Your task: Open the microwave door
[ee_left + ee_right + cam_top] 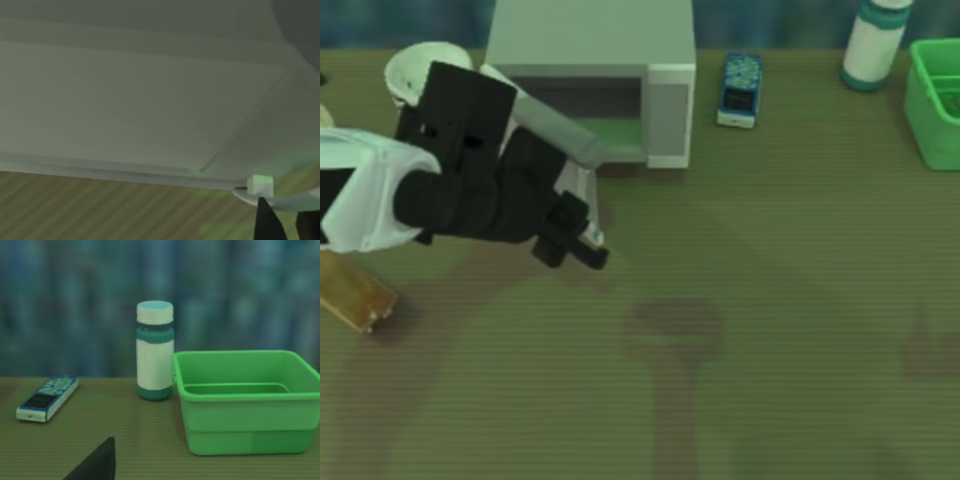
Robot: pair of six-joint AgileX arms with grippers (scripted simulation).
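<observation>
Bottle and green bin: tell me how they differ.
The bottle is a tall upright cylinder closed with a pale cap; the green bin is a low, wide rectangular box, open-topped. The bottle is white with teal bands; the bin is green all over. Both stand on the table at its right, close together.

Open table [770, 330] right of microwave door [560, 130]

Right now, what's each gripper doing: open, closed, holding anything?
Left gripper: at the free edge of the swung-out microwave door; grip cannot be told.
Right gripper: not in the top view; only a dark tip in its wrist view, state unknown.
</observation>
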